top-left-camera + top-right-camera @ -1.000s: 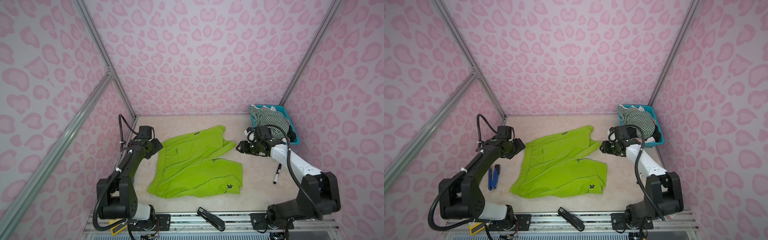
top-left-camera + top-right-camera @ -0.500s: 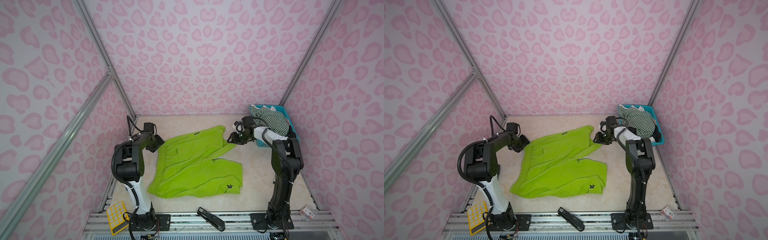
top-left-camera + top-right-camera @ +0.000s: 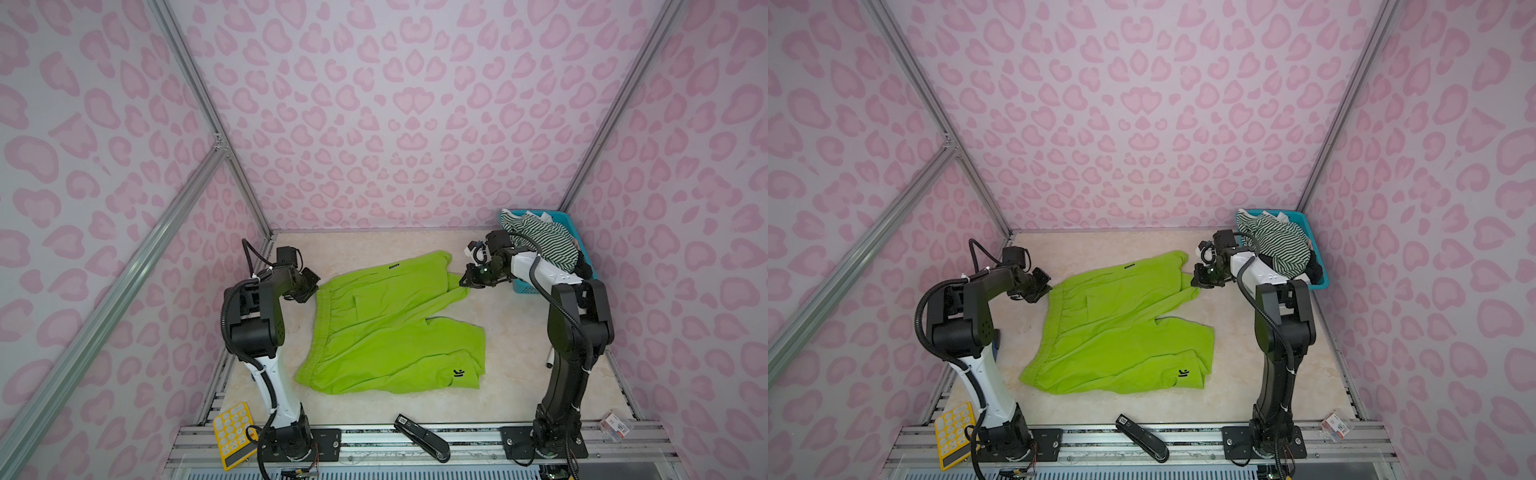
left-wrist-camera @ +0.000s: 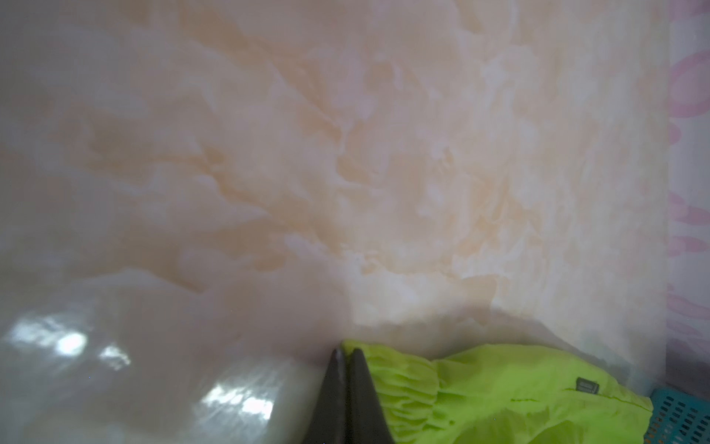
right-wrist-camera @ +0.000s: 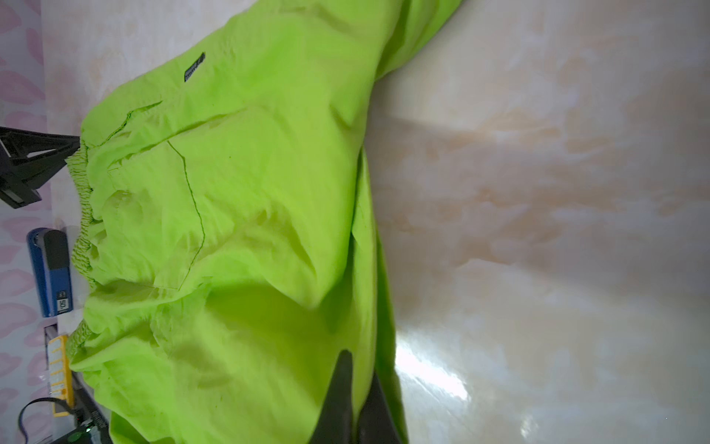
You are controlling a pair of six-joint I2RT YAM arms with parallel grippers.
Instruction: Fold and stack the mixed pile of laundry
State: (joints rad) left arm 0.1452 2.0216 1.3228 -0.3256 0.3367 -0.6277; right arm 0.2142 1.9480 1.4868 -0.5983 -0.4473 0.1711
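Mixed laundry pile: lime-green shorts point(image 3: 386, 328) are lying spread mid-table point(image 3: 519, 353); the striped top point(image 3: 540, 245) is waiting in the teal basket point(image 3: 559, 216), far right.
Left gripper point(image 4: 347, 355): jaws together, pinching the waistband corner.
Right gripper point(image 5: 351, 369): jaws together, pinching the far leg's edge.
Technique: lifting those 2 corners together, keeping the edge taut, is looking best.

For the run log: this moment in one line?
left gripper: shut on shorts | right gripper: shut on shorts | striped top: in basket
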